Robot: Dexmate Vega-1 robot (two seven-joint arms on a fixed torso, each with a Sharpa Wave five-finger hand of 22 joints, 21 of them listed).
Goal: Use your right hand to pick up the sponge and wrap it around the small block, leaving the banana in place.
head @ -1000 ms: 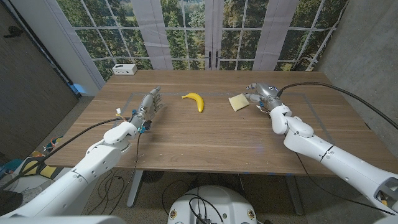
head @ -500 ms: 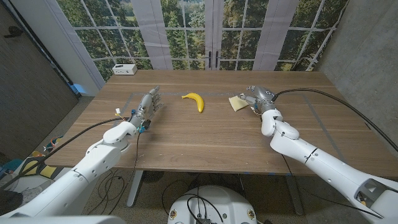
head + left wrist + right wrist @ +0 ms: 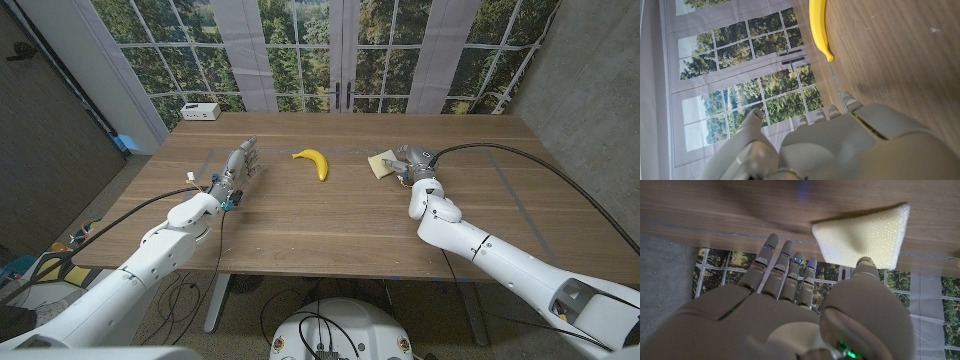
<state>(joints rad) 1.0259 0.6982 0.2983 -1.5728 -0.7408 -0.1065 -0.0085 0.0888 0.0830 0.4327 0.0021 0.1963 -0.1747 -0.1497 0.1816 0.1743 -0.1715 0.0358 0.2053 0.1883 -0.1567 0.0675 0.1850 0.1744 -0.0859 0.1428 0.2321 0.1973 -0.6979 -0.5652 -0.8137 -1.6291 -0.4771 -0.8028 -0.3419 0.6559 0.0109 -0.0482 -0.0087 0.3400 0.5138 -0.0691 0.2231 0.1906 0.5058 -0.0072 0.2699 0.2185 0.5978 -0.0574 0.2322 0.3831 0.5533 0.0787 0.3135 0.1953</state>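
Observation:
A pale yellow sponge (image 3: 381,164) lies on the wooden table (image 3: 330,225), right of the middle. In the right wrist view the sponge (image 3: 860,240) is a flat wedge just beyond my thumb (image 3: 866,270). My right hand (image 3: 411,161) is right beside the sponge on its right side, fingers (image 3: 782,267) stretched out next to it and nothing gripped. The yellow banana (image 3: 312,162) lies left of the sponge, and the banana (image 3: 818,25) also lies ahead of my left hand (image 3: 840,145). My left hand (image 3: 238,166) waits left of the banana, fingers apart, empty.
A small white box (image 3: 201,111) sits at the table's far left corner. Faint tape lines mark the tabletop near the sponge. Windows stand behind the far edge. Bare wood stretches between my arms at the front.
My right forearm has swung to the left and the hand has edged closer to the sponge. Sponge, banana and left hand have stayed put.

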